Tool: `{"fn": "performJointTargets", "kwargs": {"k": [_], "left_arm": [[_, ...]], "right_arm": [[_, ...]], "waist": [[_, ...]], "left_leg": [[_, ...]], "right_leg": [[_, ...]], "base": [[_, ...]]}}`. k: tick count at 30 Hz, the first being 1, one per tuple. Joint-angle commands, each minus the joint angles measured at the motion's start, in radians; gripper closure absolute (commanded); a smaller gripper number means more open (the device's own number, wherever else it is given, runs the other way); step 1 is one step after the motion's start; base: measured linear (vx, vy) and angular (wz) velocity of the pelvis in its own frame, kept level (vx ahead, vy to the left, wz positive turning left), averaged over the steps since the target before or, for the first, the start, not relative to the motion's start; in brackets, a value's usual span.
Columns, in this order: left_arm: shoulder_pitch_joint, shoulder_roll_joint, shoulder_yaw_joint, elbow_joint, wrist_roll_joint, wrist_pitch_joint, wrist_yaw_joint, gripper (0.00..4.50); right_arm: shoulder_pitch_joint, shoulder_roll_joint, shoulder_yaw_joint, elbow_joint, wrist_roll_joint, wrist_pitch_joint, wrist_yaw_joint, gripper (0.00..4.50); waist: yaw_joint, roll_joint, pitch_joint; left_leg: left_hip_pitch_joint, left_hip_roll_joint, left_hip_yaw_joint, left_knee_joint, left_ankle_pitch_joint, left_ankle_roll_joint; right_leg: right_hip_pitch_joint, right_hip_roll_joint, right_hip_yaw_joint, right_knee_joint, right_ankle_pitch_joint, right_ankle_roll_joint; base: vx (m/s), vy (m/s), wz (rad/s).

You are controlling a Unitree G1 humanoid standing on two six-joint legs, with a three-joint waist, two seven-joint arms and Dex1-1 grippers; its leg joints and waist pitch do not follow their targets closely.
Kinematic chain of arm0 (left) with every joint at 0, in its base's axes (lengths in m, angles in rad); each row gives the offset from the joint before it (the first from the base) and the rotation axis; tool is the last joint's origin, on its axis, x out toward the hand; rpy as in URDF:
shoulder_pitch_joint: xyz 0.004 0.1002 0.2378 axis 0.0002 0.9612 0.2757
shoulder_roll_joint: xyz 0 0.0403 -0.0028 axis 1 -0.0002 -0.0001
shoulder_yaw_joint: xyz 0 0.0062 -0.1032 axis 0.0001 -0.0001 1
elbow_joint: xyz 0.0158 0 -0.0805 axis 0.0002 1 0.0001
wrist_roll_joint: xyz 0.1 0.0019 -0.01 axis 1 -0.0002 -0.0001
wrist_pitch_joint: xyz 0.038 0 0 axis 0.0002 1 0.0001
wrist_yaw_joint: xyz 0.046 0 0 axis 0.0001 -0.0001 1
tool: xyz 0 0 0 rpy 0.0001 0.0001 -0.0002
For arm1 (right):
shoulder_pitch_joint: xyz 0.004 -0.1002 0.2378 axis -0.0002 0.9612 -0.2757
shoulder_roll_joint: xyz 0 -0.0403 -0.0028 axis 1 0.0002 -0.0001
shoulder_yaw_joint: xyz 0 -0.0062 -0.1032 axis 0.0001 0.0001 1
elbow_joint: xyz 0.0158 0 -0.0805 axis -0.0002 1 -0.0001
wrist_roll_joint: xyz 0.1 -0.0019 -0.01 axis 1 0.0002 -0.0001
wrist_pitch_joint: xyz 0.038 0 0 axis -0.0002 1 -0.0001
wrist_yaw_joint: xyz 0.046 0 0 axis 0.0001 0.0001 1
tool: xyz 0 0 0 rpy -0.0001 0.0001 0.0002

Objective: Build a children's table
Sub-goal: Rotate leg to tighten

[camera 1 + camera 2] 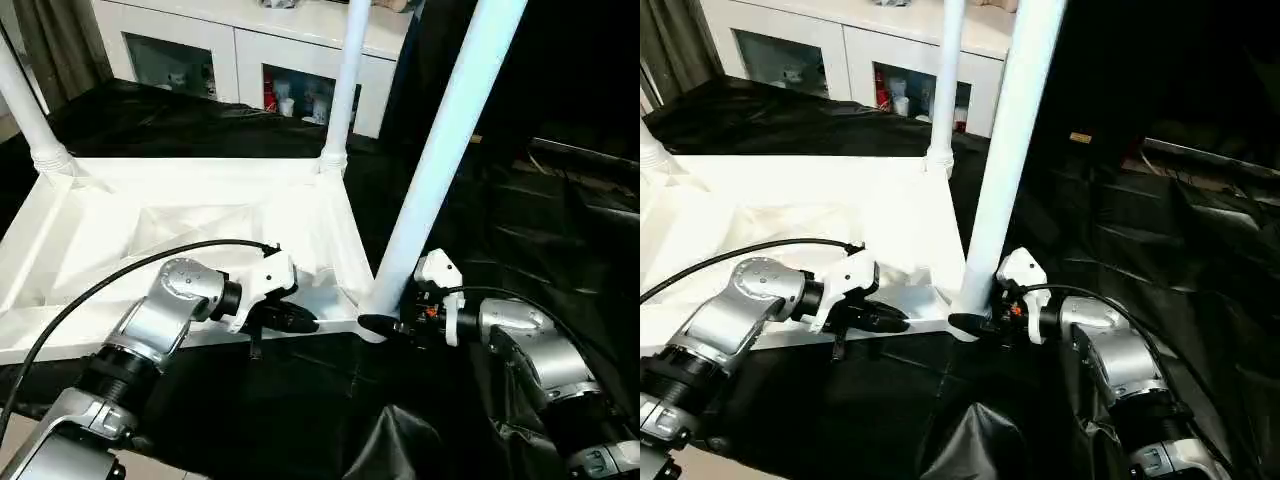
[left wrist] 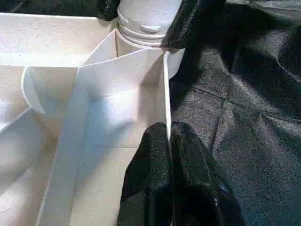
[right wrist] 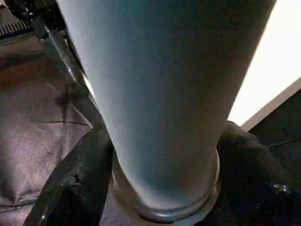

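- The children's table lies upside down on black sheeting, its ribbed white table top [image 1: 150,240] facing up, with the near right corner closest to both arms.
- The left gripper [image 1: 295,318] has its black fingers [image 2: 162,179] pressed together on the thin near rim of the table top, pinching that rim just left of the corner.
- The right gripper [image 1: 385,325] reaches in from the right, one dark finger on each side of the base collar of the near right leg [image 1: 440,150]; whether the fingers press the collar or merely flank it cannot be told.
- That leg rises from the corner socket and stands upright, its long axis square to the table top; judged from this, seating it calls for the right arm, the nearer one, to keep it upright while the left steadies the rim.
- Two more legs stand in the far sockets, the far left leg [image 1: 30,110] and the far right leg [image 1: 342,85]; all tops are cut off.
- The near left corner is out of frame to the left; a white cabinet [image 1: 240,50] stands beyond.
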Motion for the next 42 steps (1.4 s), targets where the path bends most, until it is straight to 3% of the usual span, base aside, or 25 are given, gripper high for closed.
{"fn": "performJointTargets", "kwargs": {"k": [1,5,6,9,10,12,13,14,15,16,18,20,21,22,27,30,32,36,40,42], "left_arm": [[0.024,-0.021,-0.030,-0.027,-0.031,0.006,-0.040,4.50],[0.011,-0.045,-0.022,0.011,-0.008,0.001,0.023,4.50],[-0.007,-0.070,-0.015,0.050,0.015,-0.006,0.082,4.50],[-0.075,-0.151,0.004,0.182,0.076,-0.014,0.269,4.50],[-0.101,-0.179,0.015,0.224,0.089,-0.020,0.339,4.50],[-0.130,-0.211,0.028,0.269,0.096,-0.013,0.408,4.50],[-0.144,-0.226,0.034,0.290,0.099,-0.008,0.439,4.50],[-0.180,-0.263,0.042,0.344,0.107,-0.001,0.507,4.50],[-0.186,-0.269,0.042,0.353,0.109,-0.001,0.516,4.50],[-0.200,-0.281,0.040,0.374,0.115,-0.004,0.537,4.50],[-0.230,-0.311,0.032,0.418,0.135,-0.012,0.561,4.50],[-0.242,-0.322,0.032,0.447,0.143,-0.026,0.556,4.50],[-0.245,-0.325,0.033,0.456,0.144,-0.031,0.552,4.50],[-0.244,-0.325,0.032,0.464,0.147,-0.040,0.548,4.50],[-0.220,-0.300,0.013,0.451,0.138,-0.071,0.464,4.50],[-0.191,-0.269,0.006,0.403,0.113,-0.103,0.352,4.50],[-0.172,-0.250,0.001,0.363,0.097,-0.099,0.295,4.50],[-0.124,-0.180,-0.025,0.282,0.077,-0.118,0.164,4.50],[-0.062,-0.100,-0.043,0.176,0.023,-0.103,0.012,4.50],[-0.042,-0.078,-0.037,0.146,0.009,-0.086,-0.024,4.50]], "right_arm": [[0.006,0.005,-0.038,0.016,0.004,0.024,-0.060,1.61],[0.006,0.029,-0.053,0.051,-0.012,0.032,-0.133,1.74],[0.000,0.052,-0.068,0.076,-0.017,0.039,-0.192,1.75],[-0.030,0.135,-0.131,0.150,-0.034,0.058,-0.423,1.77],[-0.042,0.158,-0.147,0.169,-0.040,0.058,-0.489,1.78],[-0.055,0.179,-0.154,0.189,-0.053,0.055,-0.550,1.78],[-0.062,0.188,-0.156,0.197,-0.059,0.054,-0.578,1.78],[-0.083,0.215,-0.157,0.221,-0.079,0.047,-0.651,1.78],[-0.086,0.220,-0.156,0.225,-0.082,0.045,-0.661,1.78],[-0.097,0.232,-0.155,0.235,-0.089,0.042,-0.688,1.78],[-0.111,0.265,-0.137,0.237,-0.102,0.023,-0.697,1.78],[-0.112,0.280,-0.132,0.227,-0.095,0.012,-0.674,1.78],[-0.112,0.284,-0.133,0.223,-0.088,0.009,-0.660,1.22],[-0.111,0.283,-0.134,0.212,-0.072,0.004,-0.637,1.08],[-0.116,0.229,-0.121,0.198,-0.069,-0.018,-0.558,0.73],[-0.103,0.159,-0.105,0.176,-0.067,-0.031,-0.444,0.73],[-0.092,0.124,-0.095,0.160,-0.067,-0.040,-0.383,0.73],[-0.071,0.059,-0.081,0.127,-0.061,-0.055,-0.253,0.73],[-0.055,0.007,-0.058,0.095,-0.037,-0.054,-0.132,0.73],[-0.046,-0.013,-0.043,0.077,-0.025,-0.046,-0.076,0.73]], "waist": [[0.002,0.005,-0.055],[0.000,0.003,-0.053],[-0.002,0.005,-0.049],[0.000,0.005,-0.048],[-0.001,0.003,-0.049],[0.002,0.007,-0.051],[0.003,0.004,-0.052],[0.003,0.002,-0.052],[0.005,0.009,-0.054],[0.007,0.006,-0.055],[0.007,0.011,-0.056],[0.011,0.010,-0.058],[0.013,0.011,-0.058],[0.015,0.012,-0.058],[0.012,0.013,-0.052],[0.006,0.010,-0.052],[0.007,0.006,-0.054],[0.008,0.011,-0.056],[0.006,0.016,-0.057],[0.005,0.010,-0.053]], "left_leg": [[0.006,0.037,-0.007,-0.061,-0.116,0.048],[0.006,0.036,-0.007,-0.063,-0.127,0.040],[0.011,0.036,-0.005,-0.065,-0.152,0.032],[0.019,0.036,-0.009,-0.069,-0.211,-0.013],[0.016,0.036,-0.010,-0.069,-0.209,-0.018],[0.016,0.036,-0.009,-0.069,-0.201,-0.022],[0.013,0.034,-0.009,-0.068,-0.191,-0.016],[0.013,0.032,-0.008,-0.067,-0.185,-0.012],[0.017,0.031,-0.006,-0.065,-0.180,-0.015],[0.014,0.032,-0.007,-0.065,-0.170,-0.013],[0.010,0.032,-0.007,-0.065,-0.152,-0.005],[0.008,0.030,-0.007,-0.064,-0.137,0.005],[0.008,0.032,-0.008,-0.064,-0.134,0.007],[0.008,0.031,-0.008,-0.064,-0.134,0.016],[0.007,0.033,-0.011,-0.070,-0.200,0.011],[0.005,0.034,-0.012,-0.069,-0.209,0.016],[0.004,0.036,-0.010,-0.066,-0.186,0.030],[0.002,0.038,-0.008,-0.064,-0.133,0.052],[0.007,0.041,-0.008,-0.064,-0.139,0.058],[0.005,0.042,-0.007,-0.067,-0.149,0.059]], "right_leg": [[0.048,-0.070,0.050,-0.059,-0.048,-0.239],[0.048,-0.070,0.050,-0.062,-0.073,-0.233],[0.040,-0.070,0.051,-0.070,-0.117,-0.229],[0.036,-0.075,0.051,-0.081,-0.242,-0.197],[0.038,-0.075,0.051,-0.081,-0.250,-0.191],[0.037,-0.075,0.052,-0.082,-0.242,-0.176],[0.040,-0.074,0.052,-0.081,-0.225,-0.170],[0.039,-0.073,0.052,-0.082,-0.220,-0.169],[0.034,-0.073,0.053,-0.083,-0.214,-0.170],[0.039,-0.073,0.052,-0.080,-0.195,-0.174],[0.040,-0.073,0.052,-0.077,-0.152,-0.177],[0.044,-0.071,0.050,-0.073,-0.110,-0.181],[0.047,-0.073,0.050,-0.071,-0.100,-0.183],[0.047,-0.073,0.050,-0.072,-0.089,-0.188],[0.047,-0.076,0.048,-0.084,-0.204,-0.171],[0.046,-0.078,0.048,-0.089,-0.237,-0.164],[0.048,-0.078,0.049,-0.084,-0.199,-0.175],[0.049,-0.075,0.049,-0.071,-0.096,-0.210],[0.048,-0.073,0.047,-0.063,-0.064,-0.233],[0.048,-0.074,0.048,-0.065,-0.075,-0.237]], "base": [[0.000,0.000,0.00],[0.000,0.000,0.00],[0.000,0.000,0.00],[0.000,0.000,0.00],[0.000,0.000,0.00],[0.000,0.000,0.00],[0.000,0.000,0.00],[0.000,0.000,0.00],[0.000,0.000,0.00],[0.000,0.000,0.00],[0.000,0.000,0.00],[0.000,0.000,0.00],[0.000,0.000,0.00],[0.000,0.000,0.00],[0.000,0.000,0.00],[0.000,0.000,0.00],[0.000,0.000,0.00],[0.000,0.000,0.00],[0.000,0.000,0.00],[0.000,0.000,0.00]]}}
